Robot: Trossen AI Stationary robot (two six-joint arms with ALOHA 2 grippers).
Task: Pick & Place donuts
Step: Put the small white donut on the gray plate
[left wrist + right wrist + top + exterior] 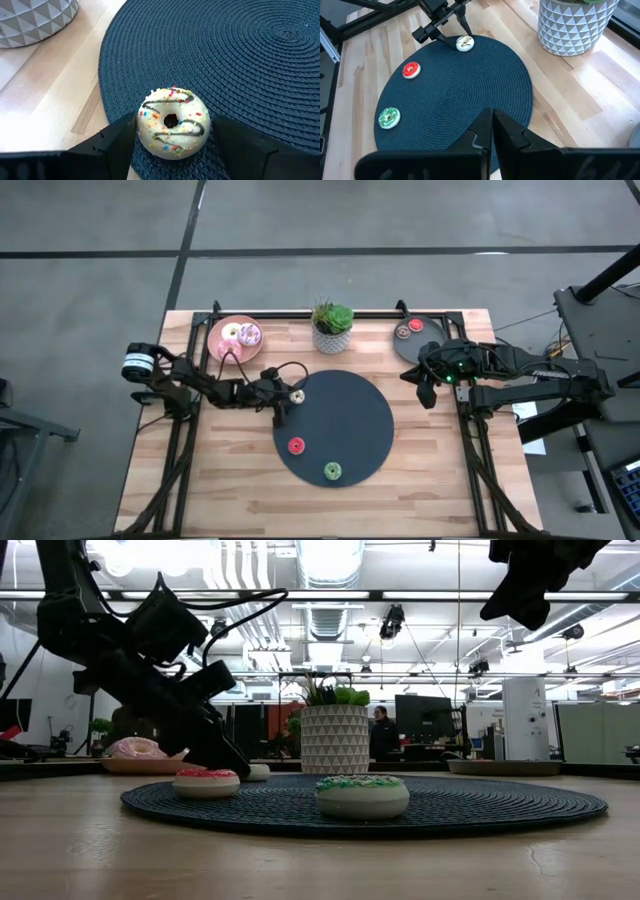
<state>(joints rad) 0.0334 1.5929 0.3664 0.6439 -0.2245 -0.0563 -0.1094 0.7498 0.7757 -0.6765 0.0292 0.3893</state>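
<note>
Left gripper (172,145) stands open around the cream donut (172,129) at the mat's (260,60) left edge; centre the fingers before closing.

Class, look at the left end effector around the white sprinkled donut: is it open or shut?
Open: the left end effector straddles the white donut, with its fingers apart on each side.

- The worktop (230,500) is pale wooden planking, filling the lower middle of the high view.
- A large dark round woven mat (345,420) lies flat at its centre.
- A white patterned plant pot (331,338) stands at upper centre, just above the mat.
- A pink plate (222,328) sits at upper left.
- A grey plate (408,346) sits at upper right.
</note>
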